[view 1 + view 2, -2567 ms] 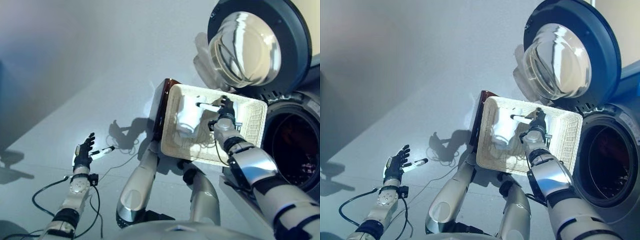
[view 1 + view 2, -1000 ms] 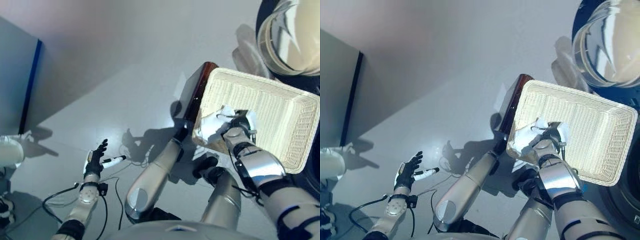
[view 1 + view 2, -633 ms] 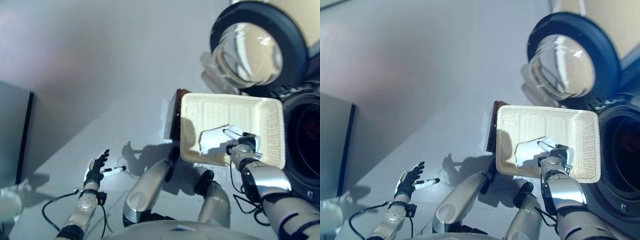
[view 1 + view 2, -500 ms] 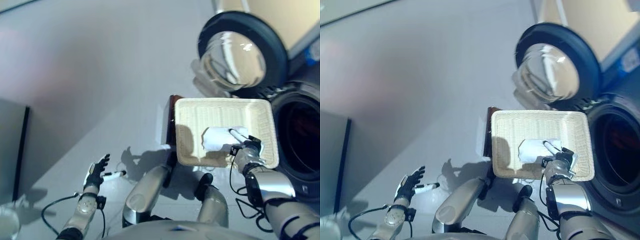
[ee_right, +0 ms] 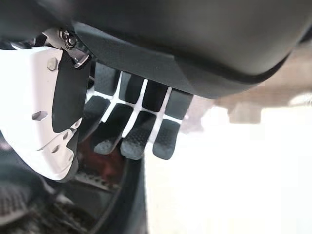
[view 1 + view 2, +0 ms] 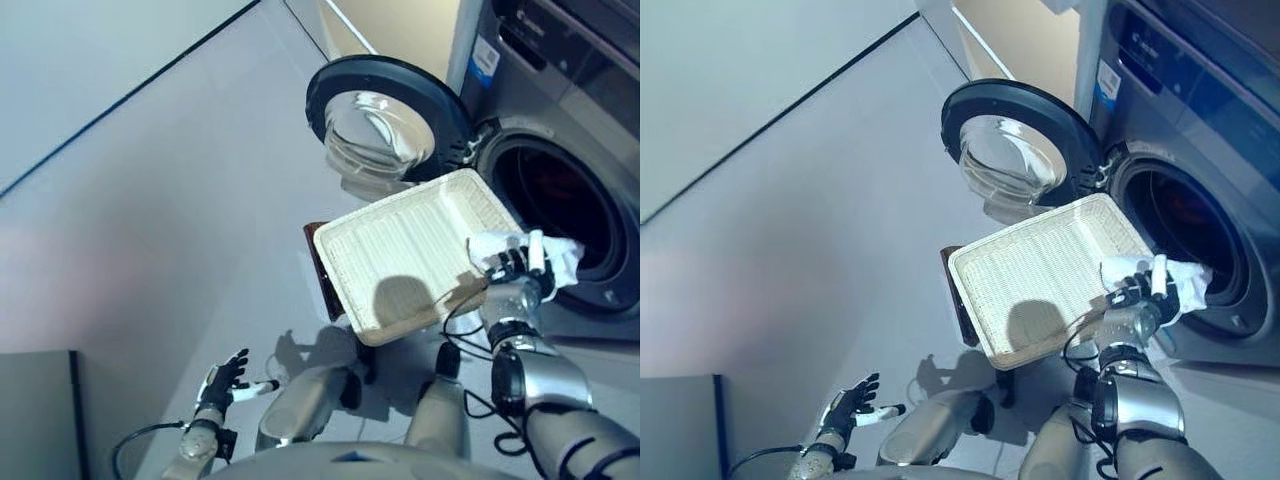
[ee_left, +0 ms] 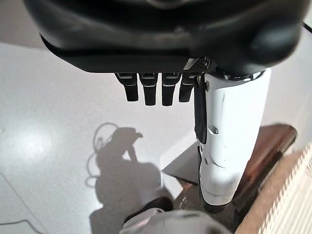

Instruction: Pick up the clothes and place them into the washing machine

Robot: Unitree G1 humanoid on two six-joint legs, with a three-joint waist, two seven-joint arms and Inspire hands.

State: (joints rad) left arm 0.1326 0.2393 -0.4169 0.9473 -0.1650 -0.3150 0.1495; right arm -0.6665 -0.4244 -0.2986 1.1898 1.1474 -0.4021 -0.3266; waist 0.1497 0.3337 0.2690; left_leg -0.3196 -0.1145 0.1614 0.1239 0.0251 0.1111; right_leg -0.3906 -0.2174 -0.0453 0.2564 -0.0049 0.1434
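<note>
My right hand (image 6: pixel 515 268) is shut on a white cloth (image 6: pixel 562 250) and holds it past the right end of the white wicker basket (image 6: pixel 400 255), at the front of the washing machine's dark drum opening (image 6: pixel 545 185). In the right wrist view its fingers (image 5: pixel 131 141) are curled, with the dark drum rim beyond them. The basket shows no other clothes. The machine's round glass door (image 6: pixel 375 115) stands swung open to the left. My left hand (image 6: pixel 222 378) hangs open low at the left, above the floor, holding nothing.
The basket rests on a dark brown stool (image 6: pixel 322 272) in front of the machine. A grey cabinet (image 6: pixel 40 415) stands at the lower left corner. Pale floor stretches to the left of the basket and the door.
The camera has swung towards the machine. My right hand has lifted the white cloth out of the basket and carried it right to the drum opening. The left hand stays as it was.
</note>
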